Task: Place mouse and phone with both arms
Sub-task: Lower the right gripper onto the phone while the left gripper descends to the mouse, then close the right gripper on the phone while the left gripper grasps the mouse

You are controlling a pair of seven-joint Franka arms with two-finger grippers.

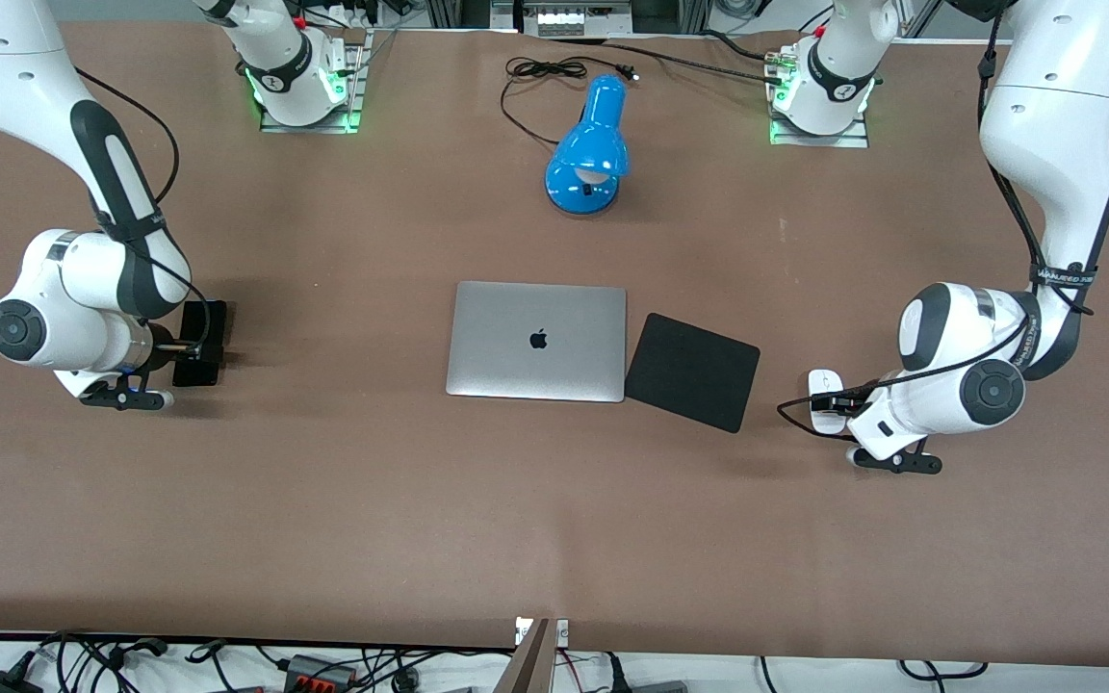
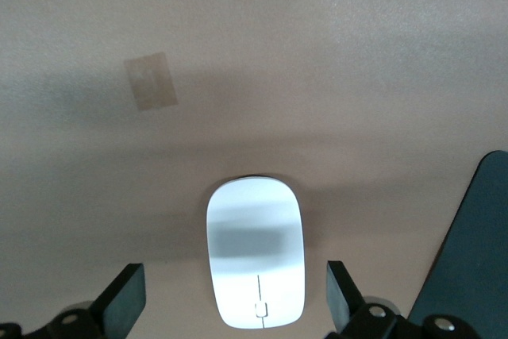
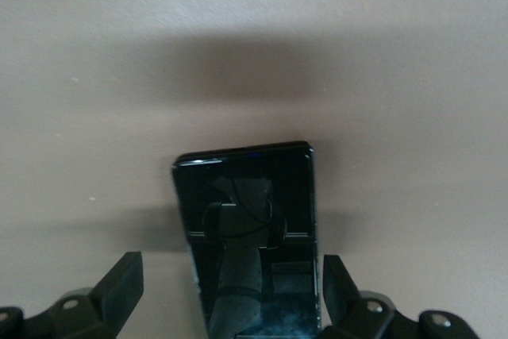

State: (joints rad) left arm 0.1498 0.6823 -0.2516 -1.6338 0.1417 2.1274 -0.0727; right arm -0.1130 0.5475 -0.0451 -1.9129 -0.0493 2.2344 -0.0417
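Glossy white oval mouse (image 2: 255,253) between spread left pincer (image 2: 236,295); slim black phone (image 3: 248,236) between spread right pincer (image 3: 232,289).

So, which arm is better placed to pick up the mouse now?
The left arm. Its left gripper is open with a finger on each side of the mouse. The right gripper is open around the phone.

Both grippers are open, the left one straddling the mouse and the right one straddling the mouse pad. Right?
Not quite. The right wrist view shows the right gripper open around the phone, not the mouse pad, which lies beside the laptop. The left gripper is open around the mouse, as stated.
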